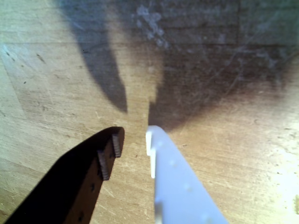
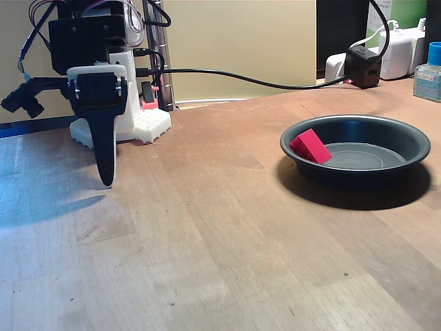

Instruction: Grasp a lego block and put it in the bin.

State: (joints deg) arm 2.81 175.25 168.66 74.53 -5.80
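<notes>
The small bright red plastic lego block (image 2: 311,145) lies inside the wide, shallow, dark grey metal bin (image 2: 355,178), tilted and leaning against the bin's left inner wall as the fixed view shows it. So, judged from how things lie, the task looks complete.

The two-finger gripper (image 1: 134,138), one finger black with ribbed pads and the other white plastic, hangs well apart from the bin, over on the left of the fixed view, pointing down just above the worn wooden table (image 2: 207,234). In the wrist view its fingertips stand slightly apart, with a narrow strip of bare wood between them, and they hold nothing.

Risk from here is small but real. The block rests on the sloped wall, not flat on the bin's floor, so a knock to the bin could make it slide or tip. A black cable (image 2: 234,77) runs across the table behind the bin, and a tug on it might nudge the rim. The gripper tip also sits close to the table, so a downward move could scrape the wood.
</notes>
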